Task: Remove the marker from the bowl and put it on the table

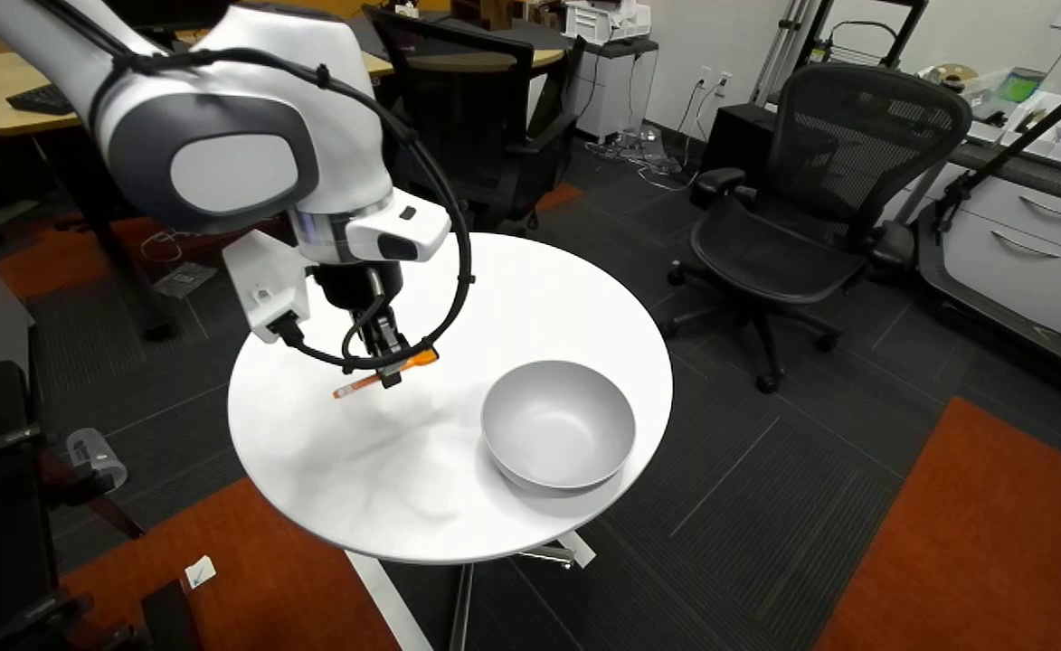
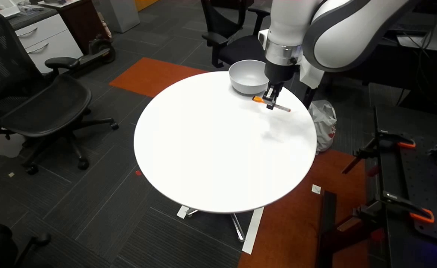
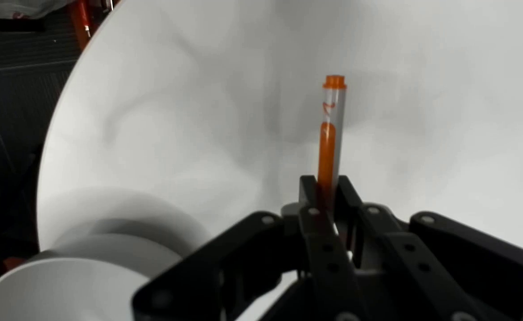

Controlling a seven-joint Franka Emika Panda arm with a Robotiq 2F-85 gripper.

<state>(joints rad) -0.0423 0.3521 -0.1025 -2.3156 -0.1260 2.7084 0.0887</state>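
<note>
A thin, straight, orange-and-white marker (image 3: 331, 138), apparently plastic, is pinched between the 2 fingers of a black, metal-looking gripper (image 3: 327, 189), about midway along its barrel, with an end sticking out on each side. The marker is out of the fairly deep, round, grey-white bowl (image 1: 559, 425) and near it, seemingly in the air above the large, round, white-topped table (image 2: 218, 149) rather than resting on it.

It should handle as something light and stiff, its smooth barrel a little slippery but unlikely to break under a modest squeeze. The middle is the sensible place to take hold, near the balance point; gripping the thicker orange end, probably the cap, might tug it loose. Being round, it could swivel if an end knocks the table, or roll once let go, so a low, gentle release looks best.

The long axis lies square to the way the jaws close, closer to level than upright; a slight tilt cannot be ruled out. In both exterior views the thicker orange end is nearer to the bowl, and the pale end, finished with a small orange plug, points away. In the wrist view that pale end points up, leaning very slightly right, while the thicker end is hidden by the gripper.
</note>
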